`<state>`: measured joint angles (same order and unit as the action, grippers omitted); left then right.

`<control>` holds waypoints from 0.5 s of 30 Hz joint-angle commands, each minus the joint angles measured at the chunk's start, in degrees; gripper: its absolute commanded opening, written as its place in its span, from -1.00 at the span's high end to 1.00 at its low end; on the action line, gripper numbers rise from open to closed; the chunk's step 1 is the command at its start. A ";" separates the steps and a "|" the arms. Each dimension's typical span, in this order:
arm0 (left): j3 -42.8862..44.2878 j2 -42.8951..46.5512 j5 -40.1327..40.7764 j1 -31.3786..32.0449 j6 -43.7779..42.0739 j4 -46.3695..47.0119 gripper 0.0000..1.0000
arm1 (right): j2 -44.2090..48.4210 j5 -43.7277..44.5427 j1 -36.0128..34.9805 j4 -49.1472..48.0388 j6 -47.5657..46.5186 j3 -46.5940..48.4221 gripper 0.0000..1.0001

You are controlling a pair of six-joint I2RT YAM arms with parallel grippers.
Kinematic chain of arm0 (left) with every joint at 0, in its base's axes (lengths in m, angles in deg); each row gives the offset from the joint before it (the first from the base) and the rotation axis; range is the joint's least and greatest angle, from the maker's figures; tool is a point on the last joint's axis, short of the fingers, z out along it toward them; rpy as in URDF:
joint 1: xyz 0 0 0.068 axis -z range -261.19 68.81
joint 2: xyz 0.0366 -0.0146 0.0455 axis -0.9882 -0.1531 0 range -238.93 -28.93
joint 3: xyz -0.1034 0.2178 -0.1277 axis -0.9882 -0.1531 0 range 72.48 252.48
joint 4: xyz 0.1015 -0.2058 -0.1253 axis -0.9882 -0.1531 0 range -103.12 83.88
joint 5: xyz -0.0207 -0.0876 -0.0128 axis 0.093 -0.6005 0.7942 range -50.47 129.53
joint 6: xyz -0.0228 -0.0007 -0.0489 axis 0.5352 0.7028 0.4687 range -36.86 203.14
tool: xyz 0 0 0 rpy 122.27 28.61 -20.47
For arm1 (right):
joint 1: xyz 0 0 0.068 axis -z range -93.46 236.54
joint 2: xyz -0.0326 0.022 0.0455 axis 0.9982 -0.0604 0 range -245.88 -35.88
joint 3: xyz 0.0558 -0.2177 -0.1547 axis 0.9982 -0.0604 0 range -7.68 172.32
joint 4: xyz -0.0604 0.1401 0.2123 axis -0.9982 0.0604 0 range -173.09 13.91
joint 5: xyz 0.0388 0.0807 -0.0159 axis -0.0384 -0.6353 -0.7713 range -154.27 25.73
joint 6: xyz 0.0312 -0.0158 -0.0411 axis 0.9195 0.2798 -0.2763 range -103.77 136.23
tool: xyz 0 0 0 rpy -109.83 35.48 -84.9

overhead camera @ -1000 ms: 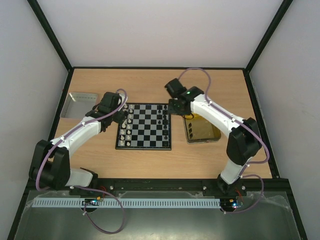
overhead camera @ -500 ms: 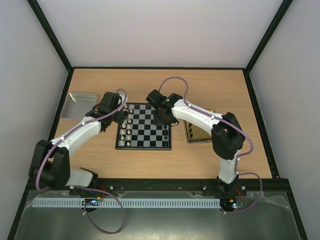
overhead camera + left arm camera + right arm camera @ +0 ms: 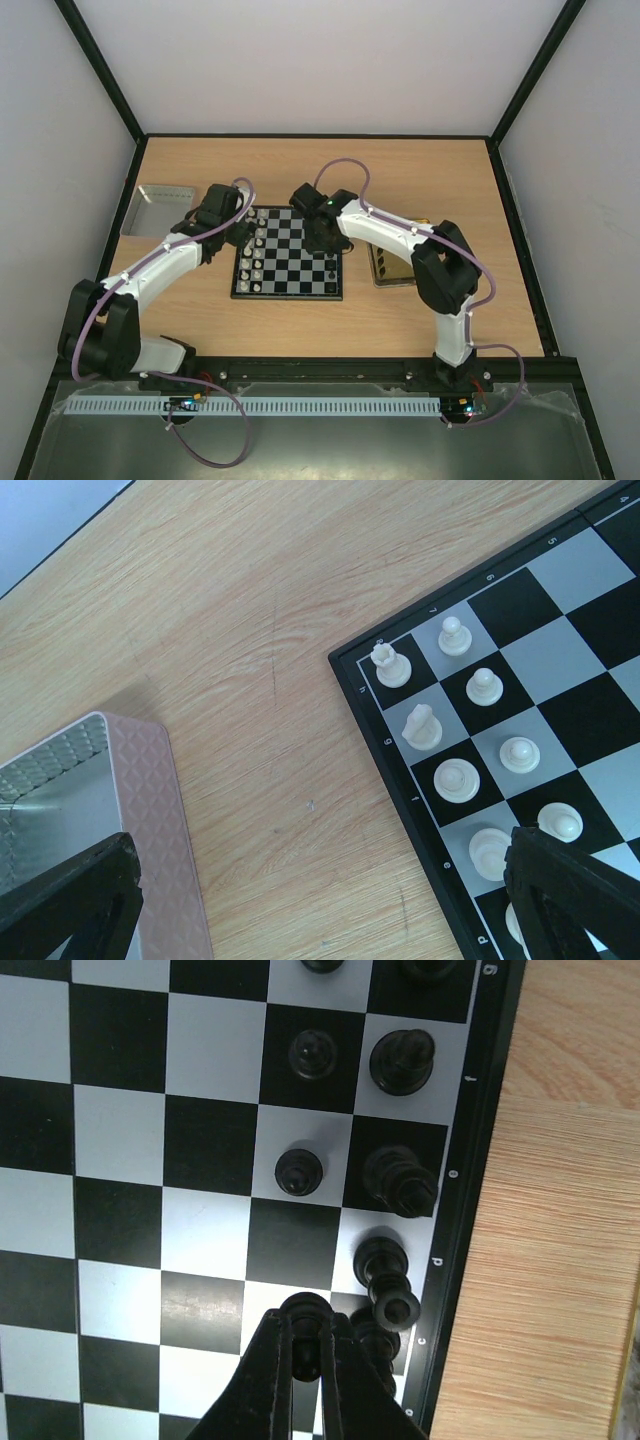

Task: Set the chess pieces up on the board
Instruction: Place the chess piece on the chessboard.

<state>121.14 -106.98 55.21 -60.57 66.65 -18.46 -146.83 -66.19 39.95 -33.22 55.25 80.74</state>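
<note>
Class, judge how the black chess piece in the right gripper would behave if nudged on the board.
The black piece looks tiny beside the right gripper, so it is probably very light. Its rounded head and slim body suggest it tips easily and might roll.

Packs black chess pieces (image 3: 400,1175) along the right edge of the black-and-white checkered board (image 3: 120,1160), white chess pieces (image 3: 460,780) along the left; leaves middle squares open, likewise bare wooden tabletop (image 3: 250,680) beside the silver metal tray (image 3: 150,820).
</note>
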 commanded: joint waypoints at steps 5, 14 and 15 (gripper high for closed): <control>-0.46 -0.53 0.67 0.21 -0.42 0.43 -0.98 | -3.58 0.02 -0.47 -0.91 -1.20 0.84 0.96; -0.70 -0.37 0.80 0.19 -0.47 0.63 -0.98 | -5.53 0.07 -0.51 -0.99 -1.69 2.02 0.96; -0.73 -0.36 0.77 0.21 -0.45 0.57 -0.98 | -5.64 -0.08 -0.49 -1.02 -1.75 1.97 0.96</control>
<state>121.14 -107.24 55.21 -60.57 66.65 -18.44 -151.36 -66.91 39.93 -34.25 53.96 81.00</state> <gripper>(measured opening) 0.991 0.021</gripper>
